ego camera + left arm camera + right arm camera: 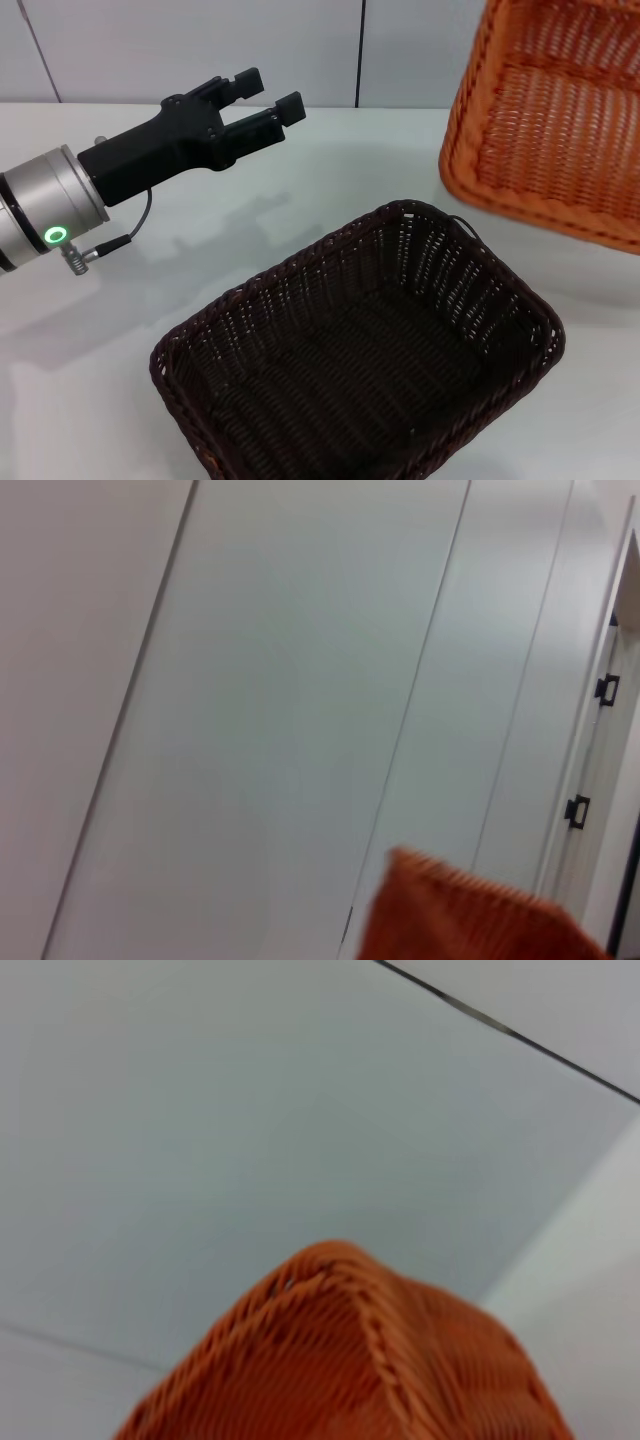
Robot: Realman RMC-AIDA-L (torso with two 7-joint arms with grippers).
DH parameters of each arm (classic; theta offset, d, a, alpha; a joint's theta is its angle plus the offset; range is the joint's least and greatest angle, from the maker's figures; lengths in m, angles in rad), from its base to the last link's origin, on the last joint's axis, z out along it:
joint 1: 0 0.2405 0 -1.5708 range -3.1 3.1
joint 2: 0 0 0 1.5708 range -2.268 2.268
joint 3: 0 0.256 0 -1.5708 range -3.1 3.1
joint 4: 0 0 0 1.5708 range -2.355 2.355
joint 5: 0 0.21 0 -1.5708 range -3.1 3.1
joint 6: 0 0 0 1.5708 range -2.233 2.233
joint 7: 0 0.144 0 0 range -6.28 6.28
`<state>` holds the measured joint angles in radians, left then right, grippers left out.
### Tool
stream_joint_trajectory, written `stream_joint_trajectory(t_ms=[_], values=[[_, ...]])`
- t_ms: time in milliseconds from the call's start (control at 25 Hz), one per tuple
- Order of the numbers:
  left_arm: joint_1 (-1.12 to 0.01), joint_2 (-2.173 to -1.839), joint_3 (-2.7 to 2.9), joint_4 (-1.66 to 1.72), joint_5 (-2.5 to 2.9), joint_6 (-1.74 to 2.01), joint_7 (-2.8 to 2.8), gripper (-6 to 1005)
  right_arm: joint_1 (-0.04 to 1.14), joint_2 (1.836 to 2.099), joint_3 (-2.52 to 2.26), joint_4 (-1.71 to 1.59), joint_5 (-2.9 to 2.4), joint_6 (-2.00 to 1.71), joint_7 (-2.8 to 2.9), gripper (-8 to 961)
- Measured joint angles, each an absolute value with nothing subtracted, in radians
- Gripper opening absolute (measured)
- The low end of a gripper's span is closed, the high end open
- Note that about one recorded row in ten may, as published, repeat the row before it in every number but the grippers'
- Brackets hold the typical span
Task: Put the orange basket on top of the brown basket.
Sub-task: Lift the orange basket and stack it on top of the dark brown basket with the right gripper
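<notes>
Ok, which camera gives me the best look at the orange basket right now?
The head view: the orange basket hangs tilted, off the table, above and to the right of the brown basket, partly cropped. The right wrist view shows only one braided corner; the left wrist view just a blurred edge.

Even bright light; soft shadows on table (300,190); both wrist views blurred, unfocused.

Plain indoor room: white table (300,170), pale cabinet doors (300,680) behind.

The brown basket (360,350) sits on the worktop (90,350) at lower centre; the orange basket (550,110) hangs tilted at upper right; the left gripper (262,95) is at upper left.
</notes>
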<state>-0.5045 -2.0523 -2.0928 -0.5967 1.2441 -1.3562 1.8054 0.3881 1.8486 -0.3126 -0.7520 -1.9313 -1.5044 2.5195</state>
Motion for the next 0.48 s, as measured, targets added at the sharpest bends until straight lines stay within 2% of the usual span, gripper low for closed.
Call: stream_joint_trajectory(t_ms=[240,320,480], values=[[-0.508,-2.053,-2.087,-0.597,1.244,-1.334,1.805,840,0.389,1.849,-0.316,-0.751,-1.789,-1.663,2.46,351],[-0.511,-2.054,-2.086,-0.597,1.244,-1.333,1.805,840,0.398,1.857,-0.322,-0.751,-1.762,-1.707,2.456,350],[-0.514,-2.056,-2.085,-0.597,1.244,-1.333,1.805,840,0.435,1.899,-0.325,-0.756,-1.754,-1.749,2.436,348]])
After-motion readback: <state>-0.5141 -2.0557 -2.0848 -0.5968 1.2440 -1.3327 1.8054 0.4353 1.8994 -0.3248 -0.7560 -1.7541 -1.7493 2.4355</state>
